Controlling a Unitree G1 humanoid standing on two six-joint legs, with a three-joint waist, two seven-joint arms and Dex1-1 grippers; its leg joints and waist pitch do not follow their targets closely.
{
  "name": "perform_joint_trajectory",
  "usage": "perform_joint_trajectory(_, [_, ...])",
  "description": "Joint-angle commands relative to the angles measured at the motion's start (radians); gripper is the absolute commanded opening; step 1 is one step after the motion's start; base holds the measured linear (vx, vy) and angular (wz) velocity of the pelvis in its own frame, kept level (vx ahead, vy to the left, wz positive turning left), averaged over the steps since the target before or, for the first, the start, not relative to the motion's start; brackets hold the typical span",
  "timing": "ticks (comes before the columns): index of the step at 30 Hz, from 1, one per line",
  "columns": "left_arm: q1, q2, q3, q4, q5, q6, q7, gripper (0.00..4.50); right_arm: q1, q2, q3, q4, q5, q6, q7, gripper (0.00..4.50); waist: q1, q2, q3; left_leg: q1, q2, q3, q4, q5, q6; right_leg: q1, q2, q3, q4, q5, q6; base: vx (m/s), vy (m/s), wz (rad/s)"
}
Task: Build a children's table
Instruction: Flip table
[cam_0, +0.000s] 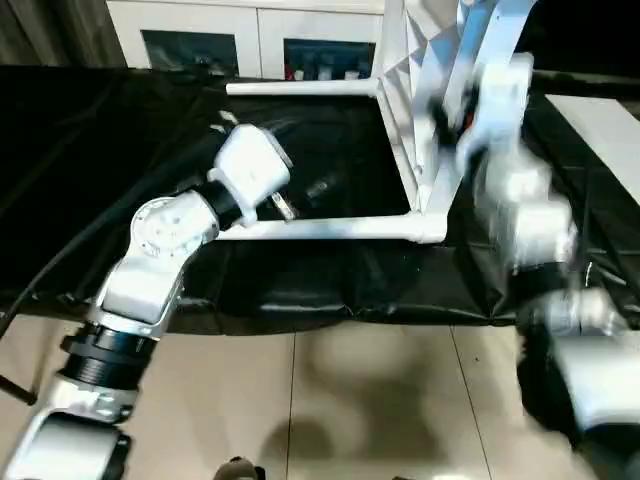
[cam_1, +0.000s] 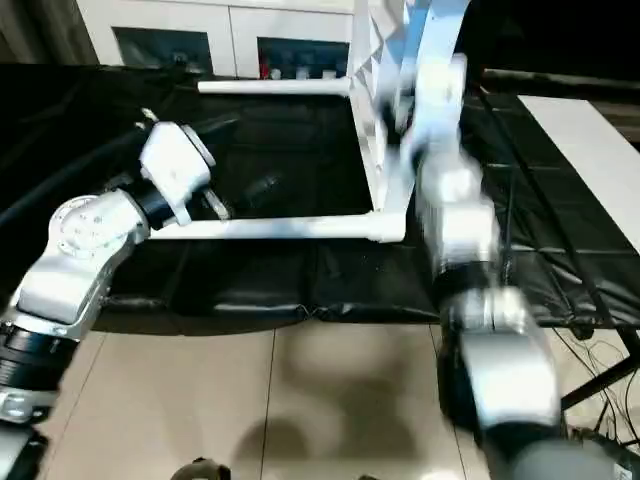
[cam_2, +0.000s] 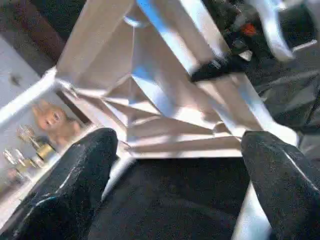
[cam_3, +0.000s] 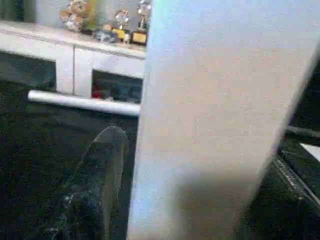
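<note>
tabletop (cam_0: 425, 90): stands on edge on the black-draped bench (cam_0: 120, 150), ribbed underside exposed, probably so sockets stay reachable | legs: near leg (cam_0: 330, 228) and far leg (cam_0: 300, 88) lie level, already socketed | left gripper (cam_2: 175, 165): jaws wide, empty, facing the ribs | right gripper (cam_0: 455, 110): at the tabletop edge, seemingly steadying; jaws cannot tell

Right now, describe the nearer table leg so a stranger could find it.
On the black cloth stands the white tabletop, tipped on edge. Two legs stick out sideways from it; the nearer leg lies low beside the left gripper, unlike the far one.
</note>
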Motion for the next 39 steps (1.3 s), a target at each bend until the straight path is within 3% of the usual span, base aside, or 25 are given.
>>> perform_joint_trajectory(1, [-0.040, 0.011, -0.008, 0.005, 0.035, -0.087, -0.013, 4.50, 0.045, 0.007, -0.010, -0.068, 0.014, -0.064, 0.021, 3.63, -0.005, 0.008, -0.087, 0.036, -0.010, 0.019, -0.062, -0.134, -0.013, 0.051, 0.009, 0.000, -0.048, 0.020, -0.210, 0.000, 0.000, 0.00])
perform_joint_trajectory(2, [-0.040, 0.011, -0.008, 0.005, 0.035, -0.087, -0.013, 4.50, 0.045, 0.007, -0.010, -0.068, 0.014, -0.064, 0.021, 3.63, -0.005, 0.006, -0.087, 0.036, -0.008, 0.019, -0.063, -0.157, -0.015, 0.051, 0.008, 0.001, -0.050, 0.000, -0.205, 0.000, 0.000, 0.00])
perform_joint_trajectory(6, [-0.082, 0.023, 0.015, 0.029, 0.091, -0.256, 0.042, 4.50, 0.150, 0.016, -0.006, -0.151, 0.028, -0.186, 0.080, 3.99, -0.006, 0.006, -0.086, 0.036, -0.007, 0.016, -0.067, -0.183, -0.009, 0.050, 0.008, 0.000, -0.054, -0.017, -0.202, 0.000, 0.000, 0.00])
perform_joint_trajectory(7, [-0.104, 0.031, 0.027, 0.038, 0.119, -0.337, 0.073, 4.50, 0.198, 0.012, 0.002, -0.195, 0.010, -0.256, 0.068, 4.10, -0.005, 0.004, -0.085, 0.035, -0.006, 0.016, -0.067, -0.186, -0.008, 0.050, 0.006, 0.001, -0.056, -0.023, -0.199, 0.000, 0.000, 0.00])
perform_joint_trajectory(10, [-0.132, 0.038, 0.033, 0.056, 0.147, -0.393, 0.098, 4.50, 0.247, -0.004, 0.028, -0.235, -0.032, -0.321, 0.064, 4.19, -0.005, 0.002, -0.085, 0.036, -0.006, 0.016, -0.066, -0.188, -0.007, 0.048, 0.007, 0.001, -0.055, -0.036, -0.192, 0.000, 0.000, 0.00])
perform_joint_trajectory(11, [-0.182, 0.054, 0.042, 0.086, 0.215, -0.455, 0.159, 4.50, 0.317, -0.025, 0.072, -0.300, -0.087, -0.420, 0.078, 4.19, -0.004, 0.004, -0.083, 0.035, -0.005, 0.015, -0.067, -0.199, -0.011, 0.048, 0.008, 0.001, -0.059, -0.058, -0.181, 0.000, 0.000, 0.00])
perform_joint_trajectory(13, [-0.206, 0.061, 0.046, 0.100, 0.251, -0.479, 0.192, 4.50, 0.348, -0.032, 0.089, -0.330, -0.106, -0.463, 0.090, 4.19, -0.008, 0.004, -0.081, 0.033, -0.007, 0.013, -0.068, -0.227, -0.012, 0.047, 0.008, 0.001, -0.062, -0.093, -0.159, 0.000, 0.000, 0.00])
perform_joint_trajectory(14, [-0.264, 0.083, 0.041, 0.152, 0.338, -0.468, 0.256, 4.50, 0.392, -0.031, 0.106, -0.382, -0.125, -0.516, 0.120, 4.19, -0.007, 0.004, -0.081, 0.037, -0.005, 0.014, -0.068, -0.252, -0.013, 0.042, 0.008, 0.002, -0.067, -0.122, -0.148, 0.000, 0.000, 0.00])
perform_joint_trajectory(16, [-0.301, 0.093, 0.033, 0.204, 0.359, -0.456, 0.264, 4.50, 0.408, -0.029, 0.121, -0.403, -0.129, -0.529, 0.140, 4.19, -0.012, 0.004, -0.078, 0.034, -0.008, 0.012, -0.071, -0.279, -0.014, 0.041, 0.010, 0.001, -0.071, -0.166, -0.137, 0.000, 0.000, 0.00])
perform_joint_trajectory(18, [-0.336, 0.103, 0.019, 0.273, 0.398, -0.427, 0.294, 4.50, 0.413, -0.024, 0.141, -0.406, -0.116, -0.502, 0.171, 4.19, -0.016, 0.010, -0.077, 0.034, -0.008, 0.008, -0.075, -0.308, -0.020, 0.038, 0.008, 0.001, -0.071, -0.198, -0.145, 0.000, 0.000, 0.00])
perform_joint_trajectory(19, [-0.354, 0.109, 0.014, 0.313, 0.416, -0.412, 0.311, 4.50, 0.413, -0.017, 0.154, -0.407, -0.100, -0.485, 0.196, 4.19, -0.021, 0.008, -0.075, 0.036, -0.008, 0.008, -0.075, -0.341, -0.022, 0.034, 0.010, 0.001, -0.075, -0.220, -0.150, 0.000, 0.000, 0.00])
perform_joint_trajectory(22, [-0.399, 0.119, 0.006, 0.396, 0.461, -0.393, 0.366, 4.50, 0.416, -0.018, 0.201, -0.414, -0.096, -0.468, 0.244, 4.19, -0.032, 0.009, -0.078, 0.030, -0.010, 0.003, -0.076, -0.347, -0.016, 0.039, 0.008, 0.000, -0.073, -0.206, -0.162, 0.000, 0.000, 0.00])
perform_joint_trajectory(24, [-0.446, 0.125, -0.005, 0.485, 0.503, -0.409, 0.412, 4.50, 0.423, -0.014, 0.228, -0.425, -0.102, -0.464, 0.257, 4.19, -0.034, 0.011, -0.080, 0.032, -0.010, 0.004, -0.073, -0.339, -0.007, 0.035, 0.011, 0.000, -0.073, -0.170, -0.177, 0.000, 0.000, 0.00])
perform_joint_trajectory(32, [-0.586, 0.132, -0.044, 0.759, 0.590, -0.336, 0.527, 4.50, 0.422, 0.028, 0.261, -0.450, -0.102, -0.410, 0.296, 4.19, -0.030, 0.012, -0.081, 0.032, -0.011, 0.003, -0.071, -0.296, 0.006, 0.041, 0.010, 0.001, -0.064, -0.081, -0.207, 0.000, 0.000, 0.00])
perform_joint_trajectory(39, [-0.660, 0.133, -0.069, 0.929, 0.617, -0.327, 0.539, 4.50, 0.414, 0.044, 0.271, -0.468, -0.086, -0.354, 0.304, 4.19, -0.026, 0.014, -0.078, 0.035, -0.010, 0.002, -0.075, -0.340, -0.004, 0.039, 0.006, 0.001, -0.071, -0.127, -0.209, 0.000, 0.000, 0.00])
